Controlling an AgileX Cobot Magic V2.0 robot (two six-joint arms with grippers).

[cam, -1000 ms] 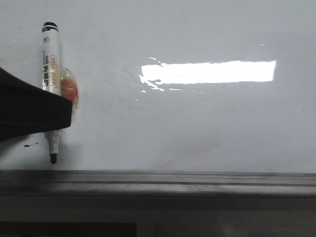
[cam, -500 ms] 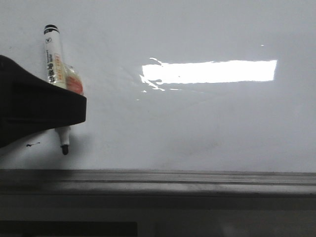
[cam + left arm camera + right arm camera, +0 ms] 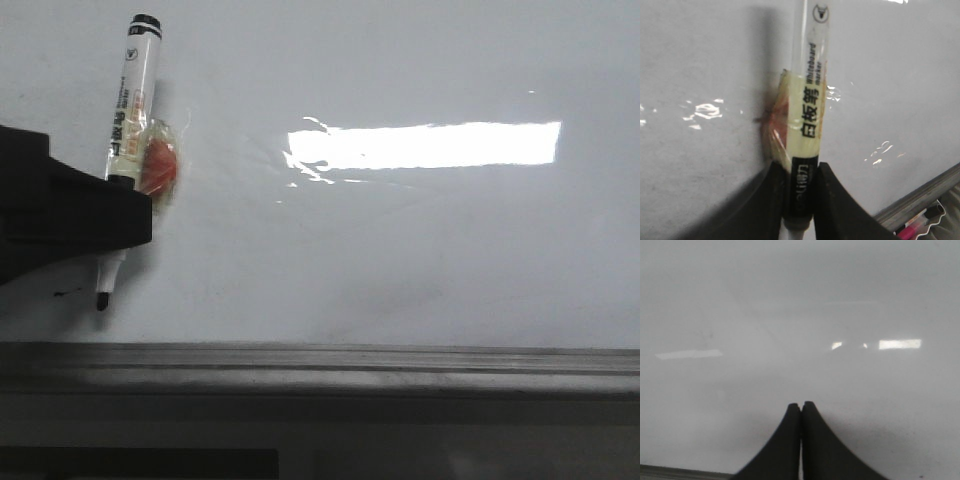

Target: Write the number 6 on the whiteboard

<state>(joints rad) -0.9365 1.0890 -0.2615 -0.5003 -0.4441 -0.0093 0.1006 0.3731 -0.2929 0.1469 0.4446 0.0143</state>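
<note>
The whiteboard marker (image 3: 128, 110) has shifted left and tilted, clamped in the left end effector (image 3: 801, 200), tip low on the whiteboard (image 3: 420, 250), no 6 drawn; the right end effector (image 3: 800, 412) is closed empty.

Small black smudge (image 3: 66, 293) low on the left, pink-capped pen (image 3: 918, 231) below the tray strip (image 3: 400, 362)

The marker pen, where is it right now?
In the front view the marker is at the far left of the whiteboard, held by the left gripper, tip just above the grey tray.

front close, wrists closer, whiteboard (image 3: 400, 250) shared
</note>
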